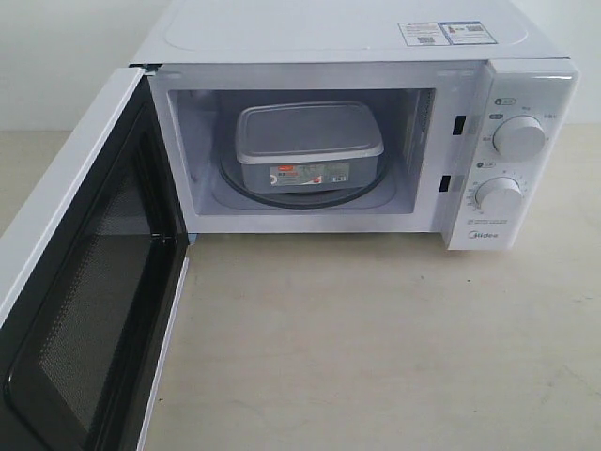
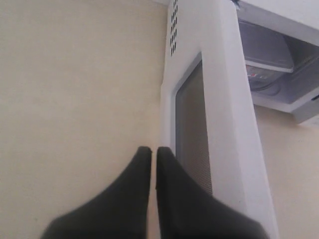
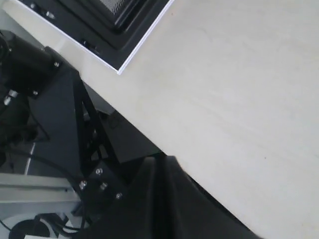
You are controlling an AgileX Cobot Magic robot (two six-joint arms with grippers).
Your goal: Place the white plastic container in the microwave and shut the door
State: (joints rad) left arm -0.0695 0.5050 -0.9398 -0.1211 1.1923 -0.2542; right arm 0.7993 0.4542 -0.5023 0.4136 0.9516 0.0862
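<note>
Closing step: white plastic container [image 1: 308,146] already sits inside microwave [image 1: 329,38], door [image 1: 84,282] open wide to near left; left fingers [image 2: 130,194] together just beside its outer face, right fingers [image 3: 159,199] unreadable; push steadily near free edge until latched

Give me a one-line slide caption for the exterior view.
Container sits inside the microwave, whose door stands wide open.

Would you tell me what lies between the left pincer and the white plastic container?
The open door, in the left wrist view; the container sits beyond it, inside the microwave.
</note>
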